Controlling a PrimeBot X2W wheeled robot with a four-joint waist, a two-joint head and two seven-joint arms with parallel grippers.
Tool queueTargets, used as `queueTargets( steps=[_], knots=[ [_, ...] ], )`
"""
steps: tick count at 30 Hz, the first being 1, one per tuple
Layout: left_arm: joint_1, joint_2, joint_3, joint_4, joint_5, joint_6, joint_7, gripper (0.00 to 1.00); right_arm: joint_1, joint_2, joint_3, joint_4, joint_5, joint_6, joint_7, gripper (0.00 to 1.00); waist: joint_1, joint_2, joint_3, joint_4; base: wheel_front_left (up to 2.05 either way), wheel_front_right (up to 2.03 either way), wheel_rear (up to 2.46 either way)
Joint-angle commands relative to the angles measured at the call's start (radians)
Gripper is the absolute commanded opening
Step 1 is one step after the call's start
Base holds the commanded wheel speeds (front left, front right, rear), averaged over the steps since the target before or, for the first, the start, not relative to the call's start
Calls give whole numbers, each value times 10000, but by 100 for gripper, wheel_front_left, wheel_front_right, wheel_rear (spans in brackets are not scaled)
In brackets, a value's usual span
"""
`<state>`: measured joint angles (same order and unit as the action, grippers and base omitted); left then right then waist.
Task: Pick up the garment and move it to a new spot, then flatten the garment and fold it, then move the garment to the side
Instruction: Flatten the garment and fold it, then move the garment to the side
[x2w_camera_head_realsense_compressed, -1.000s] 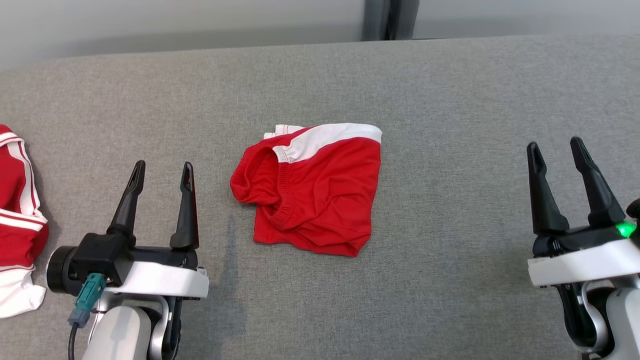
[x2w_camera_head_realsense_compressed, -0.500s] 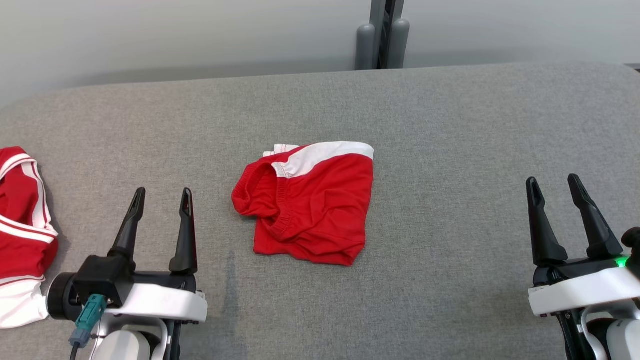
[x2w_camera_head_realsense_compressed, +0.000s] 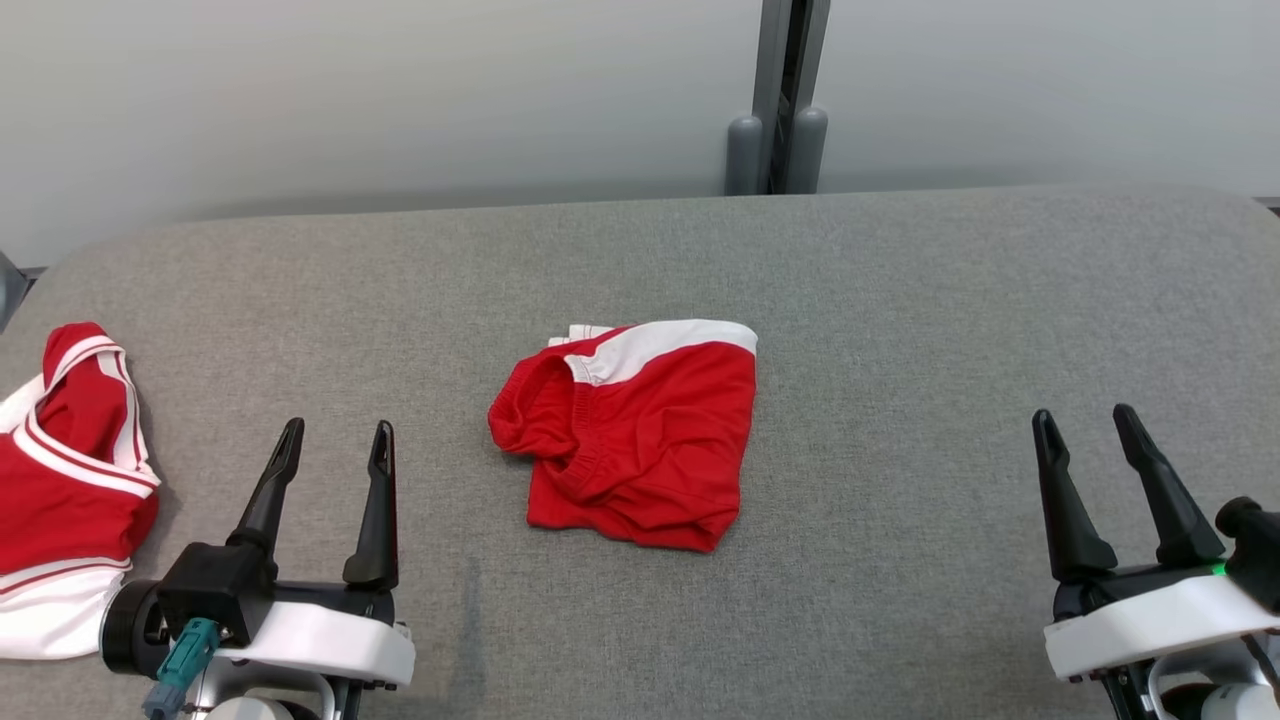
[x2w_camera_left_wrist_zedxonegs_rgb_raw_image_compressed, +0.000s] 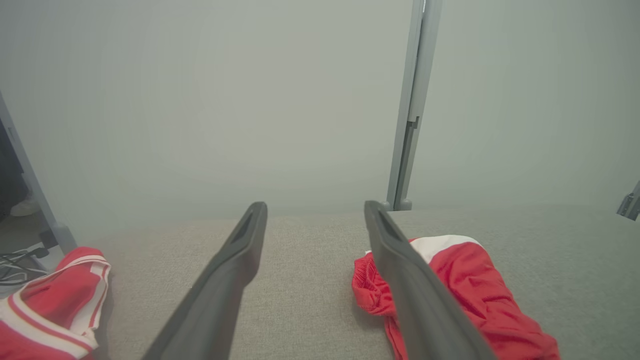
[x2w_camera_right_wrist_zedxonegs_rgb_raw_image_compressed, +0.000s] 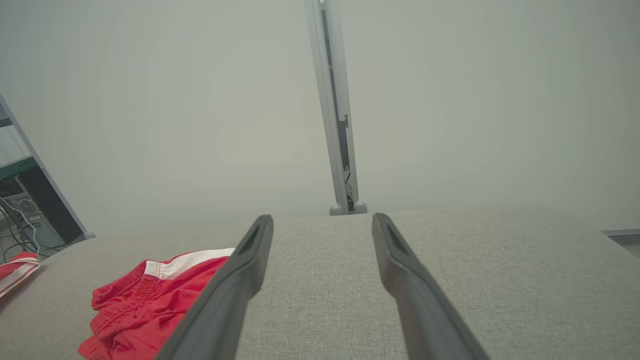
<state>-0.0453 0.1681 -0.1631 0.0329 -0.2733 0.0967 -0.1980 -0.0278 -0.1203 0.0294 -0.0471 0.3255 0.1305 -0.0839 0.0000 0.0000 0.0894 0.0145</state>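
At the middle of the bench (x2w_camera_head_realsense_compressed: 900, 300) the shorts (x2w_camera_head_realsense_compressed: 630, 440) are lying in a loose red heap. The white band is facing the far edge, the waistband is gaping toward the robot's left, and the cloth is rumpled and partly doubled over itself. Nothing is touching them.

Nearer the front edge, the left gripper (x2w_camera_head_realsense_compressed: 338, 427) is hanging off to the shorts' left, its jaws standing wide apart and holding nothing. The right gripper (x2w_camera_head_realsense_compressed: 1081, 413) is waiting well apart on the other side, farther from the cloth, its jaws spread just as wide and just as empty. Both are pointing toward the far wall. Another red-and-white garment (x2w_camera_head_realsense_compressed: 70, 460) is sitting at the bench's left end, beyond the left gripper.

To my eye the first step is the one in hand, and the pick-up is not yet begun. The next move is asking an arm, probably the nearer left one, to reach in and down over the heap and close on a thick fold such as the waistband. Being soft, the cloth is likely to sag and open as it rises, and the bare bench to the right is offering room for a new spot.
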Motion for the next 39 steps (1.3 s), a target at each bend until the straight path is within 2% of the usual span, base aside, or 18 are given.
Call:
queueTargets(
  steps=[1, 18, 39],
  knots=[
    [184, 76, 1, 15, -55, -62, 21, 100, 202, 23, -28, 8, -72, 5, 79, 100, 0, 0, -167, 53, 0, 0, 0],
    [686, 333, 1, 288, -164, 104, 251, 100, 939, 171, -111, -137, -459, 5, 561, 100, 0, 0, -875, 97, 0, 0, 0],
    [601, 412, -77, 293, -261, 269, 222, 100, 950, 224, -154, -242, -564, 5, 707, 100, 0, 0, -773, 104, 0, 0, 0]
  ],
)
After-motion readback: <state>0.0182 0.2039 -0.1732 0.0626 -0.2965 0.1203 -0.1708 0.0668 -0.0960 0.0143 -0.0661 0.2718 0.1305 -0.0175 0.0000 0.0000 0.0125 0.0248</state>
